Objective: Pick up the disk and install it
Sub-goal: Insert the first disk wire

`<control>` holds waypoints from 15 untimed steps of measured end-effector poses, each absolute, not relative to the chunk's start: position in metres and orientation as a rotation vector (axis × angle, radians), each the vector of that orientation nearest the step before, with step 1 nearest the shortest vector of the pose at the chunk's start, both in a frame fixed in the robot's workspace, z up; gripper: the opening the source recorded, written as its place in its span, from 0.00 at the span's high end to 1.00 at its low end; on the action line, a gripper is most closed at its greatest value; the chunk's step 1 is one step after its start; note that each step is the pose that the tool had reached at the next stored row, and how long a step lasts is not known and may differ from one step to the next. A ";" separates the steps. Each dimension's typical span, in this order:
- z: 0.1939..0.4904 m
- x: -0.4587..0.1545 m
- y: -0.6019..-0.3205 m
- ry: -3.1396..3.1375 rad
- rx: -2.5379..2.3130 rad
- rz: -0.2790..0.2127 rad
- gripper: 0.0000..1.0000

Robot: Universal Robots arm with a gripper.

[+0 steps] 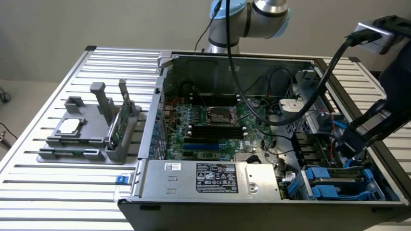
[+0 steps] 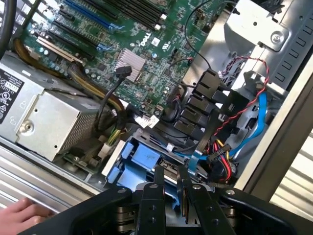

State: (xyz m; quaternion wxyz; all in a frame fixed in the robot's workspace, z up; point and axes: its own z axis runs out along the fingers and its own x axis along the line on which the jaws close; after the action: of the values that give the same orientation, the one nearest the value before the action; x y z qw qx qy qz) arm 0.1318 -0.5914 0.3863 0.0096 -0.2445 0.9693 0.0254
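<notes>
Nearest to you, in the wrist view, the claw (image 2: 171, 178) hangs directly over the disk (image 2: 146, 157). You cannot tell whether it is clamped on the disk or standing free of it.

The disk, in its blue plastic carrier, lies in the drive bay at the corner of the computer case (image 1: 157, 96), just beside the power supply (image 2: 44, 117). In the exterior view the same blue carrier sits low on that view's right.

By your reckoning the pick-up is done and the disk is in or at its bay. Whether it is pushed fully home is not clear, so seating may be left.

A person's hand (image 2: 24, 213) rests by the case edge. Close past the disk runs a bundle of red, yellow and black cables (image 2: 222, 156), then the green motherboard (image 2: 132, 44).

Farthest off, on the slatted surface (image 1: 51, 192), a grey fixture (image 1: 83, 144) holds a CPU chip (image 1: 69, 126) and a green circuit card (image 1: 117, 126).

Counted: one claw, one disk, one power supply, one hand, one chip, one card.
</notes>
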 end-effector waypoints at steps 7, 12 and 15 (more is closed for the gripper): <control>0.387 0.132 -0.591 3.063 -0.585 0.077 0.75; 0.387 0.132 -0.591 3.083 -0.458 0.076 0.75; 0.387 0.132 -0.591 3.092 -0.381 0.075 0.75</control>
State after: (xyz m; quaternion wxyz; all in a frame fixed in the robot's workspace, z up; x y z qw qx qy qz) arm 0.1318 -0.5914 0.3869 0.0126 -0.1222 0.9921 0.0240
